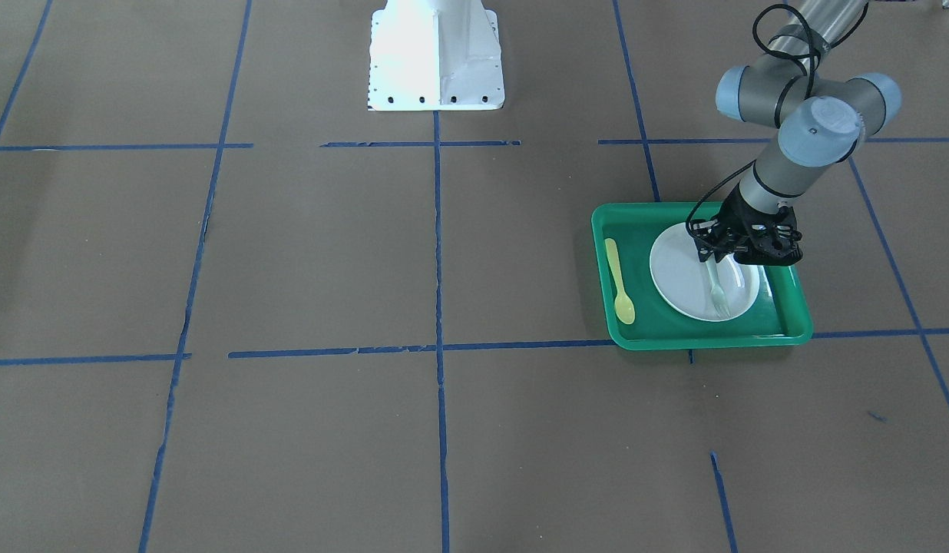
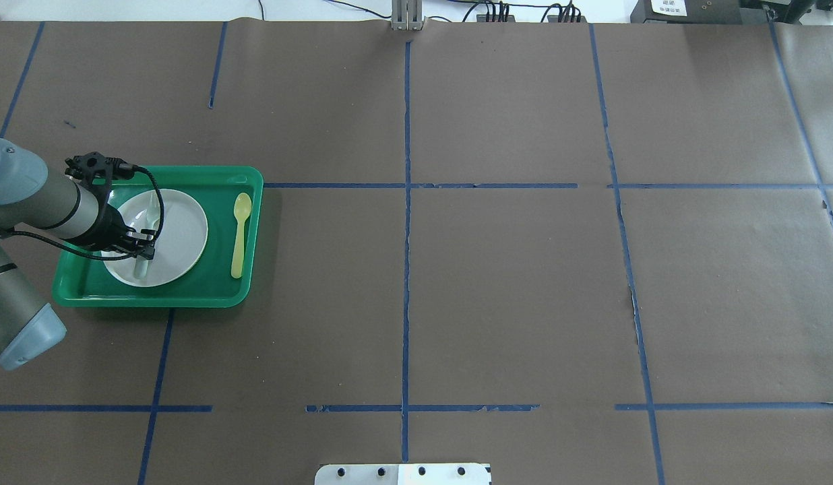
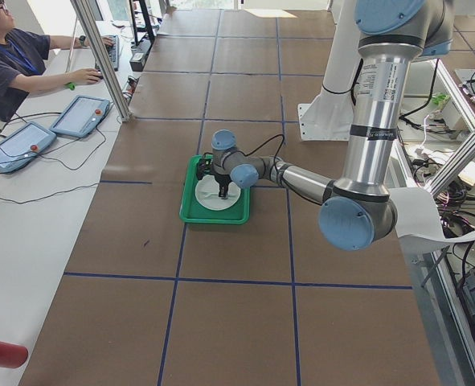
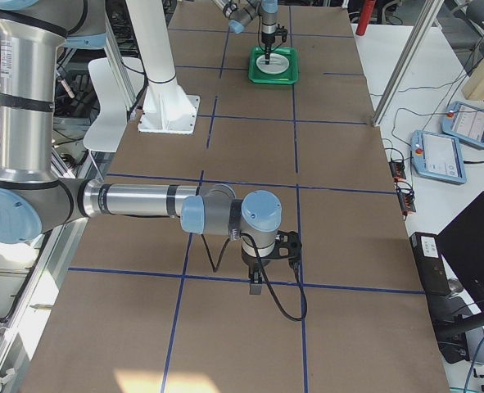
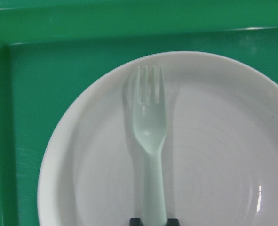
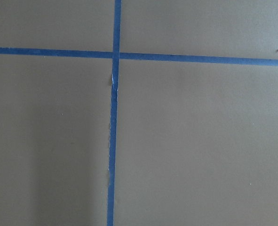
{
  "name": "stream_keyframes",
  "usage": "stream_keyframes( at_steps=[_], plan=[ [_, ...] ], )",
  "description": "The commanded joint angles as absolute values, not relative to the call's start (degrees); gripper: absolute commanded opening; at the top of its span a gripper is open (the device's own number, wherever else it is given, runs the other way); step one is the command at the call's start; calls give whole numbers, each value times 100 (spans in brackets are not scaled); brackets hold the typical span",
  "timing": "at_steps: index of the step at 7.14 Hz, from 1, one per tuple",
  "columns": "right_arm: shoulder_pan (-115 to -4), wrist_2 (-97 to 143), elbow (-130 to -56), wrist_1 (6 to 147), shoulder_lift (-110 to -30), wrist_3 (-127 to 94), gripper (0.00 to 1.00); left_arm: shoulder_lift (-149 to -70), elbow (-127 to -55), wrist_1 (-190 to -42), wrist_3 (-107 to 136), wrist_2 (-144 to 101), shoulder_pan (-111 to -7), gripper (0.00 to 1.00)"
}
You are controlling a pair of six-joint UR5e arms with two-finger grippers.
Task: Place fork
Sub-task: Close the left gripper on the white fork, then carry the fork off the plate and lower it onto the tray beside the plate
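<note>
Holding: left gripper [image 5: 155, 221] closed on the fork [image 5: 148, 132] at its handle.
Fork place: over the white plate [image 5: 223, 141] in the green tray [image 5: 35, 70], frame centre.
Axis: tines toward frame top, away from the gripper.
Right gripper [image 4: 256, 288]: well apart; cannot tell its opening.

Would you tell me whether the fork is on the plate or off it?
On it: the fork lies within the plate, handle in the left gripper.

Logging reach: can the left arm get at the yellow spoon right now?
Likely yes; the spoon lies bare in the tray beside the plate, but the left gripper grips the fork and must release first.
</note>
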State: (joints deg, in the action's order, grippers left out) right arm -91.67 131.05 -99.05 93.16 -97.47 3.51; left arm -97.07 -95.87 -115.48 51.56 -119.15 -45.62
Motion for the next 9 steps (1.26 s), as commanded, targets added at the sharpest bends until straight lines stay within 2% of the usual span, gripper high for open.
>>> stream_keyframes(
  at_steps=[1,4,5,9],
  plan=[
    [-9167,13104,-9905,9316,-9747,352,100,-9695,-9737,-11523,5115,-12643,-4727,0],
    [-9167,13104,-9905,9316,-9747,352,100,-9415,-9835,-11540,4671,-12814,-5501,0],
    [-9167,13104,-9905,9316,-9747,352,100,-9117,-9774,-11566,4215,-12806,-5580,0],
    [-9167,13104,-9905,9316,-9747,352,100,-9114,-9334,-12023,4376,-12806,-5520,0]
  ],
)
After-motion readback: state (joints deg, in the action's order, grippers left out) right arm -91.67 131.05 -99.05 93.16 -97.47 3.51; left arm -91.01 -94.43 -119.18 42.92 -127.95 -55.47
